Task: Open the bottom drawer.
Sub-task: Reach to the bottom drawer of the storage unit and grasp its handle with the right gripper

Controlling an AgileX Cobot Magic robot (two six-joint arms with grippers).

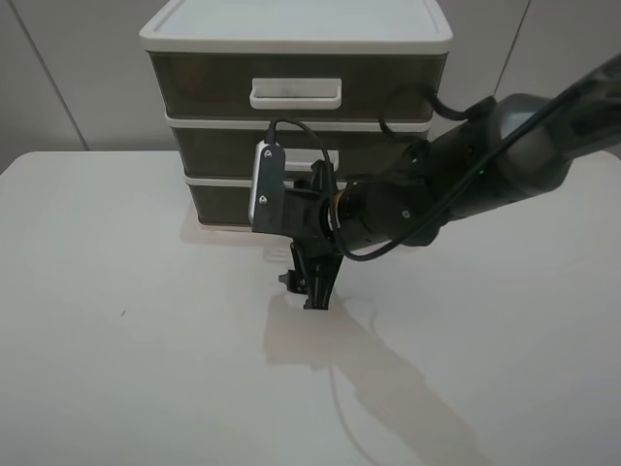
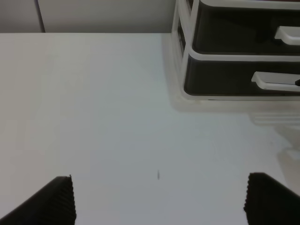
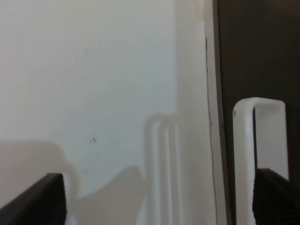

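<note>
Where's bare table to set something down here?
Left of the drawer unit the table is bare out to its edge; so is the near strip. Crowded: right before the bottom drawer, where the right gripper and arm hang.

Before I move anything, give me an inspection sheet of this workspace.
Surface: white table, one small dark speck.
Job's things: bottom drawer shut; its white handle not gripped.
Clutter: nothing seen.
Grippers: right gripper open, pointing down in front of the drawer unit, near the handle but not closed on it; left gripper open, empty, over bare table.
Cables: black cable loops over the right wrist camera.
Surroundings: plain pale wall panels.
</note>
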